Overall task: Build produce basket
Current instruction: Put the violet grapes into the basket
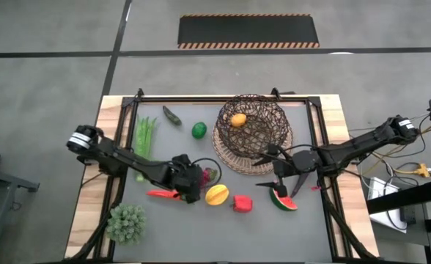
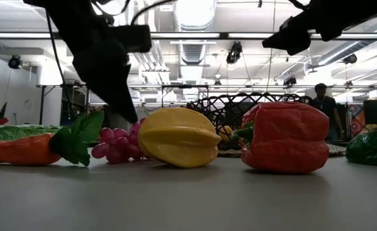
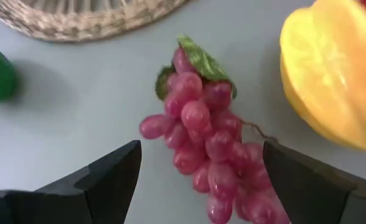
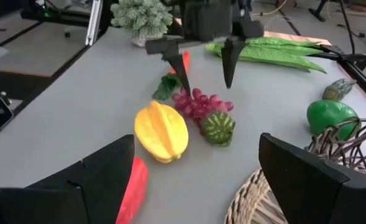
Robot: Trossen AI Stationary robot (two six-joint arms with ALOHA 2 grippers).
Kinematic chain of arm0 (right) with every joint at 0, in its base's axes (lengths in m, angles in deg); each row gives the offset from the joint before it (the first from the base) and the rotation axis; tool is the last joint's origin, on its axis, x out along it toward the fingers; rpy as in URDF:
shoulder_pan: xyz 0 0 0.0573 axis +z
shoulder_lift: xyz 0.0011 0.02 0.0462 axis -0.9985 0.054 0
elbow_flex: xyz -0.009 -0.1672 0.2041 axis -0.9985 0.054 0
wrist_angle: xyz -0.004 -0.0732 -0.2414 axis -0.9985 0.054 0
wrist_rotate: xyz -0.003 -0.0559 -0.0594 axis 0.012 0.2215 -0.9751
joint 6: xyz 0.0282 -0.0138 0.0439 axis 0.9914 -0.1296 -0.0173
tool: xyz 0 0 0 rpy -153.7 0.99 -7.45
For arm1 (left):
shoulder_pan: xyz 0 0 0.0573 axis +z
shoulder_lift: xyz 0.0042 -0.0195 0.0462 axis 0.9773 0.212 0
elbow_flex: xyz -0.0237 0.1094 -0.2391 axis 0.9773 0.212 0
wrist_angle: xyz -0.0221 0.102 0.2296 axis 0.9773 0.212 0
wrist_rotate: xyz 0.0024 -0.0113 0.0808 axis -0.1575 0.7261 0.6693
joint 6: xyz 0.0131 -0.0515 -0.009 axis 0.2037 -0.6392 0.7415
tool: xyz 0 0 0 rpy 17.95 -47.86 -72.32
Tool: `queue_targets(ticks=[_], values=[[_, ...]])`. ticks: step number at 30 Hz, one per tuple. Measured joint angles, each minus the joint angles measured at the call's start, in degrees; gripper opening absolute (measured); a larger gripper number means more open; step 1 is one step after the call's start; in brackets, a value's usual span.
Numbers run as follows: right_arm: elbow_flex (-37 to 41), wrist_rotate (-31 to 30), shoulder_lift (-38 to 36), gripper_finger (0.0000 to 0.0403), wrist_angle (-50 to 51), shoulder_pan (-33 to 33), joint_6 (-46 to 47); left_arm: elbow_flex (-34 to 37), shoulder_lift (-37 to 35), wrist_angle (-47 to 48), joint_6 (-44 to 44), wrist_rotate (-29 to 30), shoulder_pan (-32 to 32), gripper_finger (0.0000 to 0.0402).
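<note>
The purple-red grapes (image 3: 208,137) lie on the grey table, their green leaf pointing toward the basket (image 1: 252,132). My left gripper (image 1: 199,178) is open and hangs just above the grapes, one finger on each side; it also shows in the right wrist view (image 4: 206,81). My right gripper (image 1: 285,180) is open and empty, between the basket's near rim and the watermelon slice (image 1: 283,199). An orange (image 1: 237,120) lies in the basket. The yellow star fruit (image 1: 216,194), red pepper (image 1: 242,203) and carrot (image 1: 160,193) lie near the grapes.
Green beans (image 1: 146,136), a dark chili (image 1: 171,115) and a lime (image 1: 199,130) lie at the far left. A pale green leafy clump (image 1: 126,222) stands at the near left corner. A person (image 2: 321,106) stands in the room beyond the table.
</note>
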Motion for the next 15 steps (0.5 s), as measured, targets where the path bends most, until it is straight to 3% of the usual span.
queue_targets(ticks=[15], values=[[0.09,0.13,-0.73,0.0325,0.09,0.02,0.45,-0.22,4.06,-3.79,-1.49,-1.86,3.11,0.0317]])
